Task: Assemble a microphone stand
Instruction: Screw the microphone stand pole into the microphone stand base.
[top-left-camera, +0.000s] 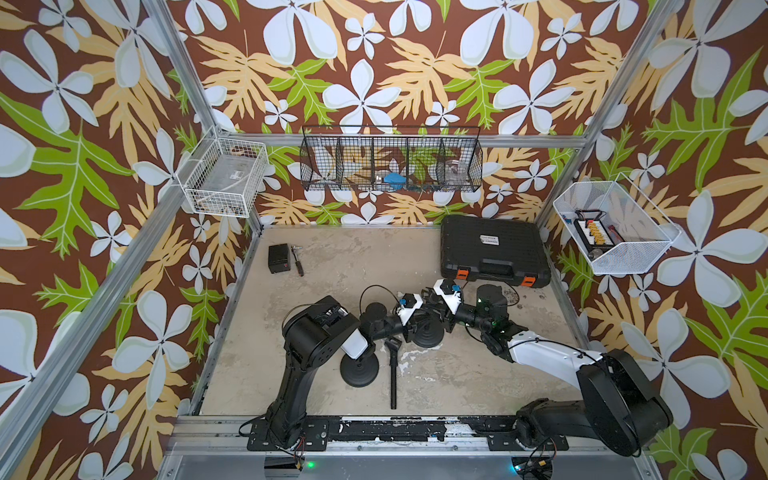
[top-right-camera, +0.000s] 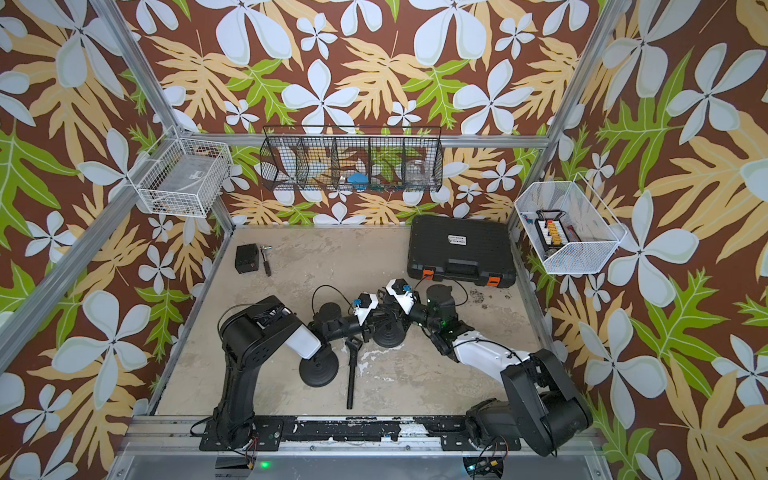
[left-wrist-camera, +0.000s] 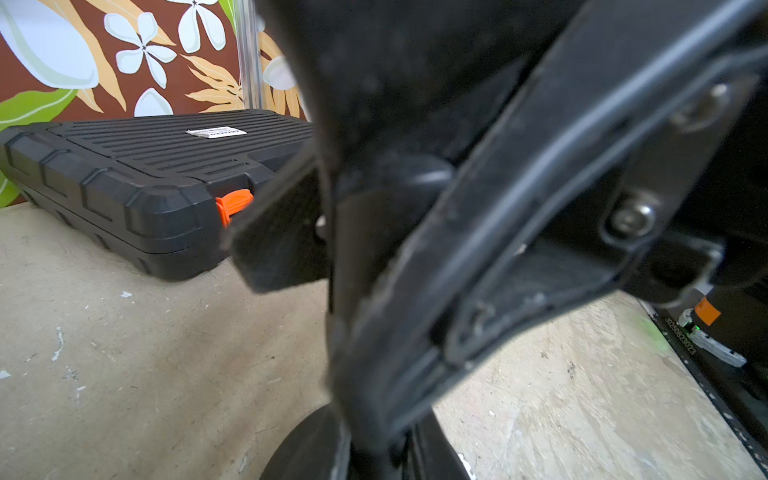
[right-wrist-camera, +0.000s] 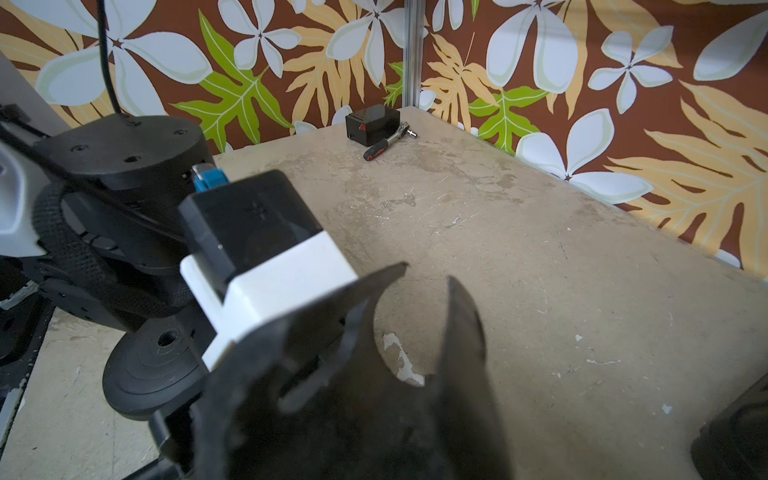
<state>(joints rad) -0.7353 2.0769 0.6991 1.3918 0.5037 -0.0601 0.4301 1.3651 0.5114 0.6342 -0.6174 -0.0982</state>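
I find the round base (top-left-camera: 428, 338) on the table (top-left-camera: 332, 270) beneath both tools, the pole (top-left-camera: 392, 374) lying just beside it; my right tool (right-wrist-camera: 428, 274) is parted and empty, whether my left tool (top-left-camera: 415, 324) is clenched I cannot tell, so I should steady the base before threading squarely.

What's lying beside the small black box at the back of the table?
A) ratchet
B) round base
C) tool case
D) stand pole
A: a ratchet with a red-and-black handle lies right beside the box, clear in the right wrist view and visible in both top views.
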